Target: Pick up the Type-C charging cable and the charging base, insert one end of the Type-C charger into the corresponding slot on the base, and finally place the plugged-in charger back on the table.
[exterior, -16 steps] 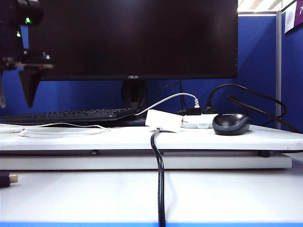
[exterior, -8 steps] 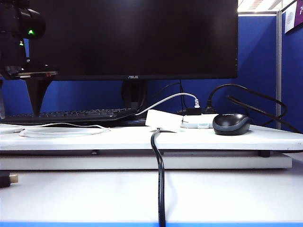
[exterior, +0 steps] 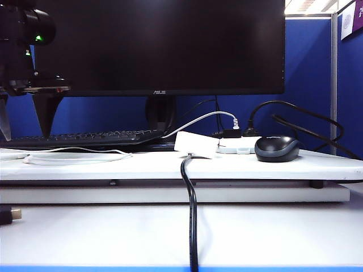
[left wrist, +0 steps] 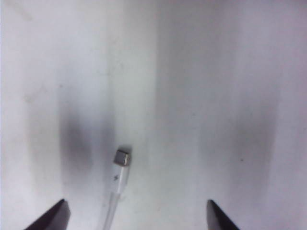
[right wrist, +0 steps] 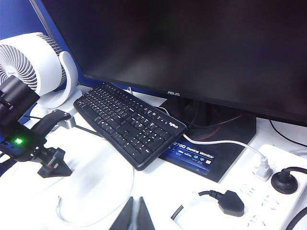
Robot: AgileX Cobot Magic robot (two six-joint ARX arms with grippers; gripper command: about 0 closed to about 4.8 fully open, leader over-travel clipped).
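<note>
The Type-C charging cable (exterior: pixel 74 156) lies in loose loops on the raised white board at the left. Its silver-tipped connector (left wrist: pixel 122 157) rests flat on the white surface. My left gripper (exterior: pixel 25 129) hangs open just above that end of the cable; the connector lies ahead of the wide-apart fingers (left wrist: pixel 53 218), nearer to one of them, and nothing is held. The charging base (exterior: pixel 195 144) sits mid-board, a white block behind the thick black cable. My right gripper (right wrist: pixel 135 213) is shut and empty high above the table, pointing toward the monitor and keyboard; it is out of the exterior view.
A thick black cable (exterior: pixel 191 218) runs from the board down across the table (exterior: pixel 272 229). A black mouse (exterior: pixel 277 148) and a white power strip (exterior: pixel 235 147) with plugs lie right of the base. A keyboard (right wrist: pixel 128 123), a monitor stand and a fan (right wrist: pixel 29 62) stand behind.
My left gripper has shifted slightly right and sunk toward the cable, and its fingers have spread wider. The right gripper and the objects have not moved.
</note>
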